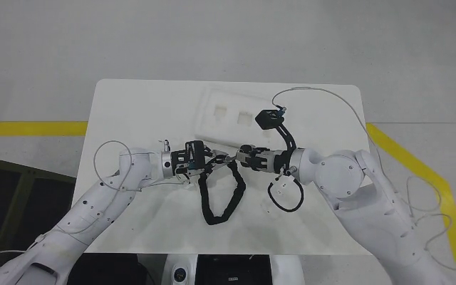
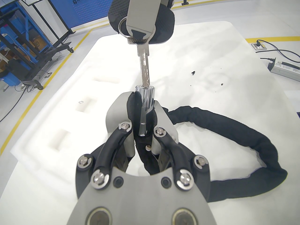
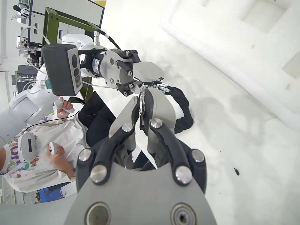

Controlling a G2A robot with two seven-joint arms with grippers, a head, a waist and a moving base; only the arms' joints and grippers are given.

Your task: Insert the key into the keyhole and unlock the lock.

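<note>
Left wrist view: left gripper (image 2: 143, 115) clamps the lock (image 2: 146, 97) by its steel cylinder. Right gripper (image 3: 143, 108) pinches the key (image 2: 144, 67) by its head, blade tip entering the keyhole (image 2: 145, 86). The black-sleeved chain (image 2: 234, 136) lies looped on the table (image 1: 142, 107).

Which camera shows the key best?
The left wrist view: the key shows full length, its tip at the keyhole of the lock cylinder. The top view shows it tiny; in the right wrist view, the right gripper hides most of it.

Glossy metal key (image 2: 144, 69) and lock barrel (image 2: 147, 95) (sleeve (image 2: 234, 129) matt cloth).
</note>
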